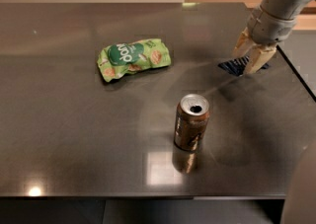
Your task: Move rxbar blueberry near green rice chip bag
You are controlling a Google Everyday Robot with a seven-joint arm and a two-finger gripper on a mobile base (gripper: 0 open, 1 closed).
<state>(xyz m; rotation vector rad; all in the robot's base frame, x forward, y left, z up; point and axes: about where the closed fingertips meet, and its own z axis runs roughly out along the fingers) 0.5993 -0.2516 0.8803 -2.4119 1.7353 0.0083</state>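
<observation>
Arm (277, 2) enters from the top right corner, slanting down and left over the far right part of the dark table (74, 134). Only the grey forearm and wrist show; the rest is cut off by the frame edge.

Gripper (247, 60) hangs off the wrist and points down at the tabletop. The tan fingers (257, 58) are set a narrow gap apart, with the rxbar blueberry (229, 65) pinched between them. The bar lies roughly level, its dark blue end poking out to the left of the gripper.

The nearer finger covers the bar's right portion. Print on the wrapper is too faint to read. The bar is held off the surface.

Green rice chip bag (133, 58) lies flat, left of centre and well apart from the bar, with open tabletop between them. A bronze soda can (191, 128) stands upright nearer the front edge, between the two but closer to me. Its top hole is visible, its label unreadable.

A pale blurred shape (302, 191) cuts in at the bottom right corner; cannot make out what it is.
</observation>
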